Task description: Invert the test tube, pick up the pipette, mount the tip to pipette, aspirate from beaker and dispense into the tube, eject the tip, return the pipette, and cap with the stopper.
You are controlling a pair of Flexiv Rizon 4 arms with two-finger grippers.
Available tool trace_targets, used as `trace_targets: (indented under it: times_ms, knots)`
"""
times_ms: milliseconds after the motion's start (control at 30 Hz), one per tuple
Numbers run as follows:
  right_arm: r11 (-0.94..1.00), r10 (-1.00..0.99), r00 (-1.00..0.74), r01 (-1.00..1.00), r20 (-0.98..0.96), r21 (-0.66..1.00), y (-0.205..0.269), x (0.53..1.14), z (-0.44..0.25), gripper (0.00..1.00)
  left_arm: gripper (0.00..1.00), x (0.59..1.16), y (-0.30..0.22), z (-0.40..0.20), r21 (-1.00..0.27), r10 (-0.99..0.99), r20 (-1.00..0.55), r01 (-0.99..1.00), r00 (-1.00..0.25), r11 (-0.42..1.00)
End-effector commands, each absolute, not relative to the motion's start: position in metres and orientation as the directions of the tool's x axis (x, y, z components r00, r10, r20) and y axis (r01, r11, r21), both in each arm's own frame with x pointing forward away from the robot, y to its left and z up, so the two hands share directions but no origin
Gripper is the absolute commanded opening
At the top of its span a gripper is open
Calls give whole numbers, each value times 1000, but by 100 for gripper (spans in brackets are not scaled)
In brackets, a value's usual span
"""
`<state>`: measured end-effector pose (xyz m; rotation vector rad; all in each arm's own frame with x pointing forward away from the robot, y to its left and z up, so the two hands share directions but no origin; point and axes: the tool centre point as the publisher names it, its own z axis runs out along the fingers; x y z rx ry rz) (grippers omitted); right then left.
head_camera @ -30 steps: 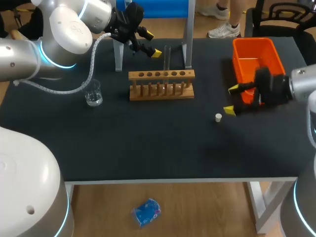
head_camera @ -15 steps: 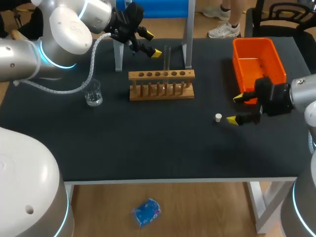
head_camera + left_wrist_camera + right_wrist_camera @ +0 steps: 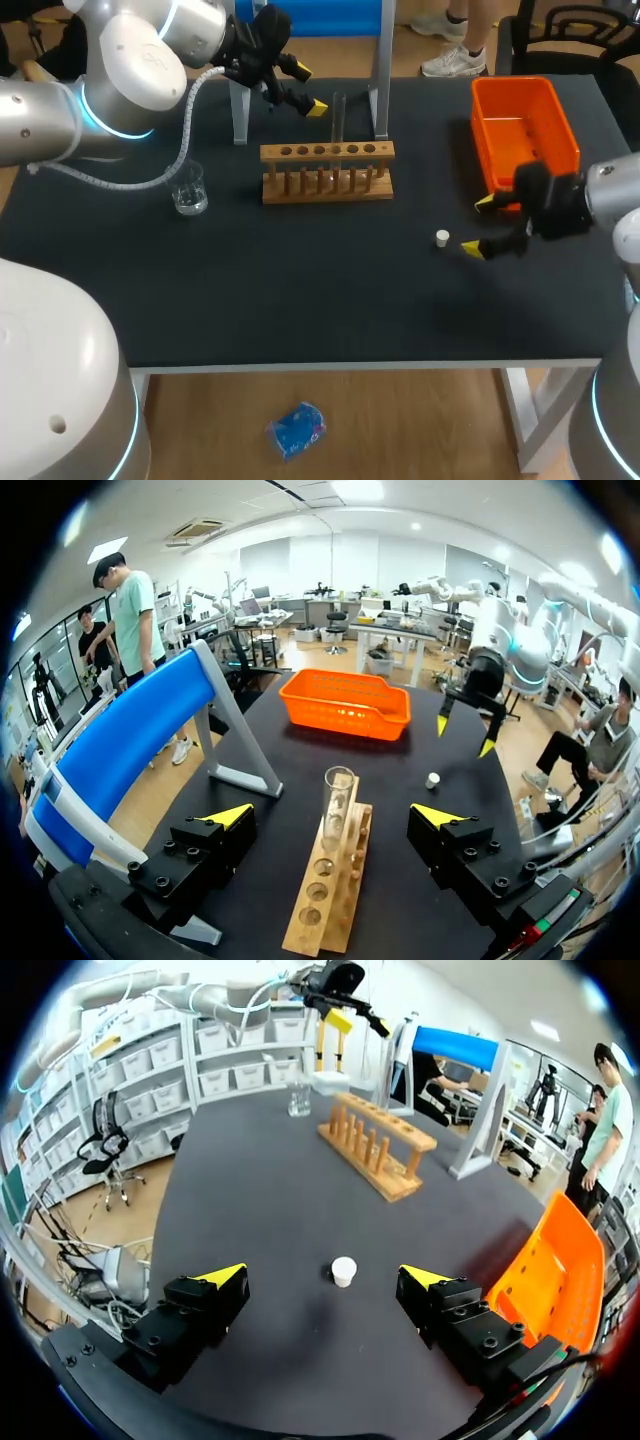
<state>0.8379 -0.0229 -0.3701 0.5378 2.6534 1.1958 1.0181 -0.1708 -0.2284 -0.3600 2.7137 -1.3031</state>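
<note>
Black cloth covers the table (image 3: 300, 290), and the wooden rack (image 3: 327, 172) standing toward its far side is the easiest thing to steer by. One glass test tube (image 3: 339, 118) stands upright in the rack, open mouth up, with the other holes bare. To the left of the rack, a little nearer the front, sits a small clear beaker (image 3: 189, 189). Behind the rack rises a grey stand with a blue panel (image 3: 380, 70), and off to the rack's right lies an orange basket (image 3: 524, 128). The left gripper (image 3: 309, 89) hangs in the air above and behind the rack's left end, its yellow-tipped fingers spread wide with nothing held or touched; from its own wrist the tube shows ahead of the gap, well apart from both tips. The right gripper (image 3: 478, 225) is to the right of the rack and nearer the front edge, in front of the basket, fingers likewise wide apart and empty. A small white stopper (image 3: 442, 237) rests on the cloth just beside that gripper's nearer tip, ahead of the gap between its fingers and touched by neither.
</note>
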Motion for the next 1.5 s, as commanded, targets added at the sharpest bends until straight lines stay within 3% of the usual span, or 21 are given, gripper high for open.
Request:
trace_targets:
  times_ms: [33,833,900,933,1100,1200,1500]
  knots:
    - [617,423,-906,271,-22,739,-16,838,-382,100,100,1019,-171,-227,-777,-258,7,-167,-966,607]
    - [571,475,-880,305,-4,762,3,864,-415,100,100,1019,-171,-227,-777,-258,7,-167,-966,607]
    - [570,476,-879,307,-2,762,4,866,-416,92,100,1019,-171,-227,-777,-258,7,-167,-966,607]
    - [567,478,-878,309,0,763,5,867,-417,83,100,1019,-171,-227,-777,-258,7,-167,-966,607]
    - [563,484,-875,319,9,763,7,871,-421,67,100,1019,-171,-227,-777,-258,7,-167,-966,607]
    - [556,489,-872,329,20,763,8,872,-423,71,100,1019,-171,-227,-777,-258,7,-167,-966,607]
    - [548,492,-870,338,32,765,11,876,-427,63,100,1019,-171,-227,-777,-258,7,-167,-966,607]
